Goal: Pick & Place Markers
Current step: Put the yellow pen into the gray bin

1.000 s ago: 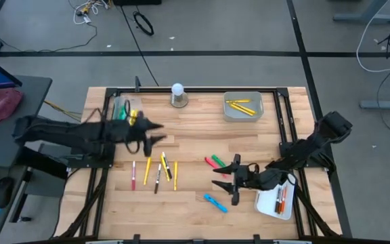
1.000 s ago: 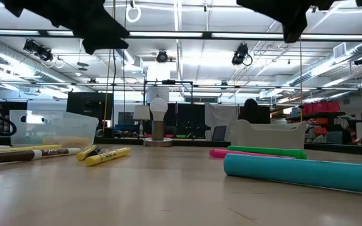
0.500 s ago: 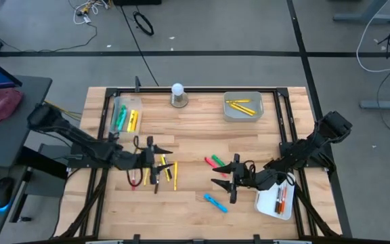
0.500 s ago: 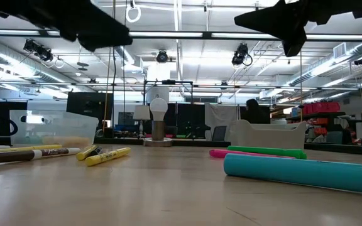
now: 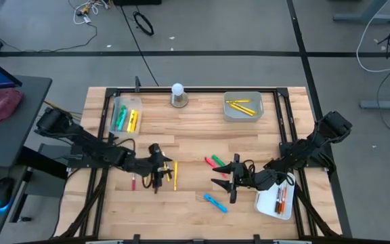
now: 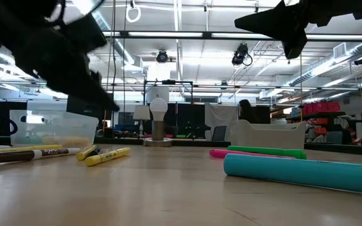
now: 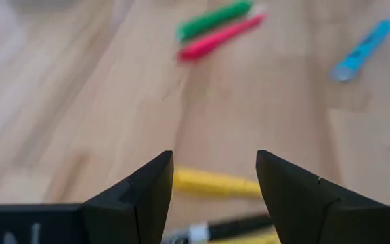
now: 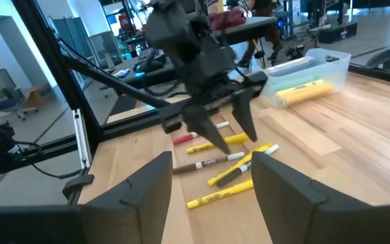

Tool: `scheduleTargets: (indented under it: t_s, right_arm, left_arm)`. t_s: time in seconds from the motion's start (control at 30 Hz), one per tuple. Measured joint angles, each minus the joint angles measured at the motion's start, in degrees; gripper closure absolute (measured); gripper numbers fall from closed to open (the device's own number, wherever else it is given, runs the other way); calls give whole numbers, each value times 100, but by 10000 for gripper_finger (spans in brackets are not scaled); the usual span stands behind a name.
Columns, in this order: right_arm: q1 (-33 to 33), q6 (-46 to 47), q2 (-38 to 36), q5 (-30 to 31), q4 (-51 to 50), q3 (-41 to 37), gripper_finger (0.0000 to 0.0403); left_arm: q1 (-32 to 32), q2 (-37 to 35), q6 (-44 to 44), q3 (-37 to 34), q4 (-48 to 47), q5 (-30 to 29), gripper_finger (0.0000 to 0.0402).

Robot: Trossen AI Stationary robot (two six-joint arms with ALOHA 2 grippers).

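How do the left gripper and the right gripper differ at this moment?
The left gripper is low over the cluster of markers on the table's left half; the right gripper hangs between the green marker and the blue marker, over the end of the pink marker. The left gripper points down at a yellow marker; the right gripper points across the table. Both are open and empty.

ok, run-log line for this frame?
left tool: open, low over loose markers | right tool: open, empty, hovering near blue marker | nothing gripped
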Motion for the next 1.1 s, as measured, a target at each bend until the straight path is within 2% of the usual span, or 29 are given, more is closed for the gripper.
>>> scheduleTargets:
  t_s: [0.17,0.3,0.57,0.67,0.9,1.1]
  right_arm:
    - [-12,29,0,0,-30,0,200]
    - [-20,29,0,0,-30,0,200]
    - [-22,29,2,0,-37,0,200]
    - [-22,29,3,0,-44,0,200]
    - [-28,28,4,0,-76,2,200]
    - [-33,27,4,2,-83,4,200]
  left_arm:
    - [489,-2,-1188,0,-804,156,184]
    - [774,-2,-1965,0,-1058,216,184]
    - [1101,-4,-3013,0,-1188,1075,184]
    - [1133,-22,-3318,0,-1437,1327,184]
    - [1126,-24,-3901,4,-1765,1351,184]
    - [1124,-188,-3544,-3,-1938,1706,184]
